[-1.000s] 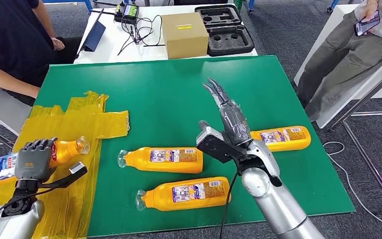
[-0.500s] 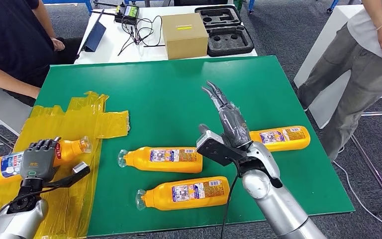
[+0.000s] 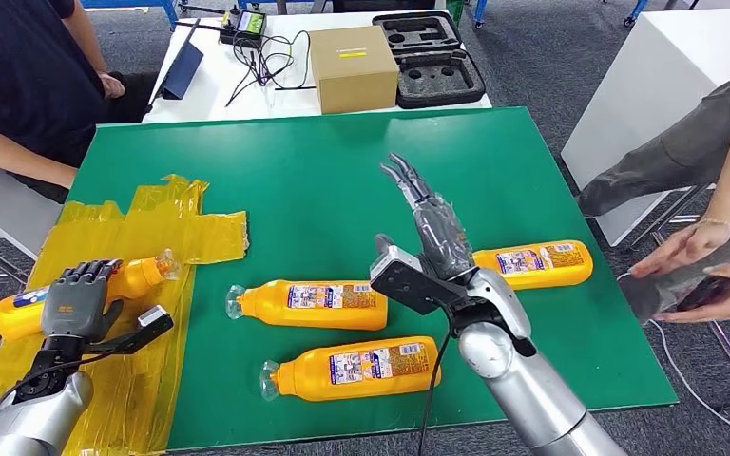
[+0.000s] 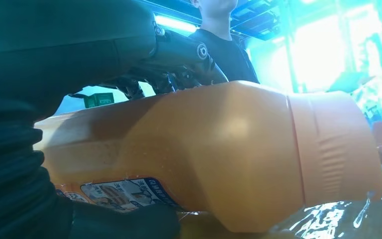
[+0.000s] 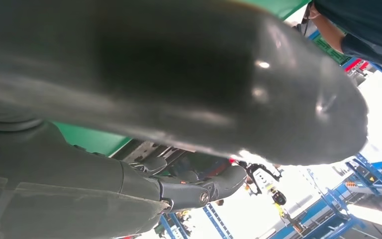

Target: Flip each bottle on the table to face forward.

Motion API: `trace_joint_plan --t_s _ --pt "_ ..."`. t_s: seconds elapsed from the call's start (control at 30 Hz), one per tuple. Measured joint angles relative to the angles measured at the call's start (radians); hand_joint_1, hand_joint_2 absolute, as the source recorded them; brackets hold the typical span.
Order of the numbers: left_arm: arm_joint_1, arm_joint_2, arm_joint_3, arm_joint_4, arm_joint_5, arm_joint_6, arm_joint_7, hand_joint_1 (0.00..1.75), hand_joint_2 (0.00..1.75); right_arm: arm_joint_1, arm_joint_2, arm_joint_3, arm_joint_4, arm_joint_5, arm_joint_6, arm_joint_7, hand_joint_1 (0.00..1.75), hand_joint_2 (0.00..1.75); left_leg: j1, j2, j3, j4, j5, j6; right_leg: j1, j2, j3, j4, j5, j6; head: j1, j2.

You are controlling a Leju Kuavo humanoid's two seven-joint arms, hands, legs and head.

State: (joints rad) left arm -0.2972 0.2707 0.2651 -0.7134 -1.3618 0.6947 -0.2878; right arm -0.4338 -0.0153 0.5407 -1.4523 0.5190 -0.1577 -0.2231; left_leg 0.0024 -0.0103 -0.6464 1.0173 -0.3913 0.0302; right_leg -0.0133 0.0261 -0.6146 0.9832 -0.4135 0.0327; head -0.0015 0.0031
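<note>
Since a second ago my left hand (image 3: 78, 299) has swung the orange plastic bottle (image 3: 28, 309) it grips, tipping its clear cap end (image 3: 164, 266) farther from me over the yellow plastic sheet (image 3: 157, 233). My right hand (image 3: 430, 217) stays empty, fingers straight, above the green tabletop (image 3: 323, 180), beside the right-hand orange bottle (image 3: 532, 263). Two more orange bottles, centre (image 3: 309, 304) and near (image 3: 352, 369), lie unmoved. The black foam case (image 3: 428, 57) behind shows moulded hollows; cardboard box (image 3: 352, 65) closed.
</note>
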Motion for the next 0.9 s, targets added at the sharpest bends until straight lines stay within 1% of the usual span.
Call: trace_joint_plan --t_s 0.03,0.1,0.13,0.17,0.23,0.33,0.47,0.6,0.7,0.9 --pt "0.000 -0.001 0.000 0.000 0.000 0.000 -0.005 1.55 1.75 0.000 0.000 0.001 0.000 0.000 0.000 0.000 0.00 0.00 0.000 0.000 0.000 0.000 0.000 0.000 0.000 0.000 0.000 0.000 0.000 0.000 0.000 0.000" --pt "0.000 -0.006 0.000 -0.001 0.000 0.000 -0.016 0.68 1.75 0.000 0.000 0.004 0.000 0.000 0.000 0.000 0.00 0.00 0.000 0.000 0.000 0.000 0.000 0.000 0.000 0.000 0.000 0.000 0.000 0.000 0.000 0.000" --pt "0.000 -0.009 0.000 -0.001 0.002 0.000 -0.021 0.27 1.31 -0.001 0.000 0.005 0.000 0.000 0.000 0.001 0.00 0.00 0.000 0.000 0.000 0.000 0.000 0.000 0.000 0.000 0.000 0.000 0.000 0.000 0.000 0.000" --pt "0.000 -0.013 0.000 -0.001 0.006 0.000 -0.026 0.00 0.87 -0.002 0.001 0.006 0.000 0.000 0.000 0.002 0.00 0.00 0.000 0.000 0.000 0.000 0.000 0.000 0.000 0.000 0.000 0.000 0.000 0.000 0.000 0.000" --pt "-0.002 -0.022 -0.001 0.003 0.030 -0.001 -0.041 0.00 0.00 -0.005 0.002 0.008 0.000 -0.001 0.000 0.005 0.00 0.00 0.000 0.000 0.000 0.000 0.000 0.000 0.000 0.000 0.000 0.000 0.000 0.000 0.000 0.000" --pt "-0.017 -0.031 -0.003 0.025 0.114 -0.003 -0.079 0.00 0.00 -0.011 0.002 0.011 0.001 -0.001 -0.001 0.009 0.00 0.00 0.000 0.000 0.000 0.000 0.000 0.000 0.000 0.000 0.000 0.000 0.000 0.000 0.000 0.000" --pt "-0.022 -0.039 -0.005 0.036 0.275 -0.010 -0.160 0.00 0.00 -0.015 0.000 0.012 0.001 -0.001 -0.004 0.017 0.00 0.00 0.000 0.000 0.000 0.000 0.000 0.000 0.000 0.000 -0.001 0.000 0.000 0.000 0.000 0.000" --pt "-0.007 -0.046 -0.013 -0.008 0.448 -0.021 -0.218 0.00 0.00 -0.016 -0.002 0.012 0.001 -0.001 -0.006 0.019 0.00 0.00 0.000 0.001 -0.001 0.000 0.000 0.000 0.000 0.000 -0.001 0.000 0.000 0.000 0.000 0.000" --pt "0.013 -0.049 -0.028 -0.080 0.553 -0.035 -0.230 0.00 0.00 -0.016 -0.005 0.012 0.001 -0.003 -0.007 0.020 0.00 0.00 0.000 0.001 -0.001 0.000 0.000 0.000 0.000 0.000 -0.002 0.000 0.000 0.000 0.000 0.000" --pt "0.037 -0.051 -0.046 -0.159 0.586 -0.040 -0.228 0.00 0.00 -0.016 -0.007 0.012 0.001 -0.004 -0.009 0.021 0.00 0.00 0.000 0.001 -0.002 0.000 0.000 0.000 0.000 0.000 -0.002 0.000 0.000 0.000 0.000 0.000"
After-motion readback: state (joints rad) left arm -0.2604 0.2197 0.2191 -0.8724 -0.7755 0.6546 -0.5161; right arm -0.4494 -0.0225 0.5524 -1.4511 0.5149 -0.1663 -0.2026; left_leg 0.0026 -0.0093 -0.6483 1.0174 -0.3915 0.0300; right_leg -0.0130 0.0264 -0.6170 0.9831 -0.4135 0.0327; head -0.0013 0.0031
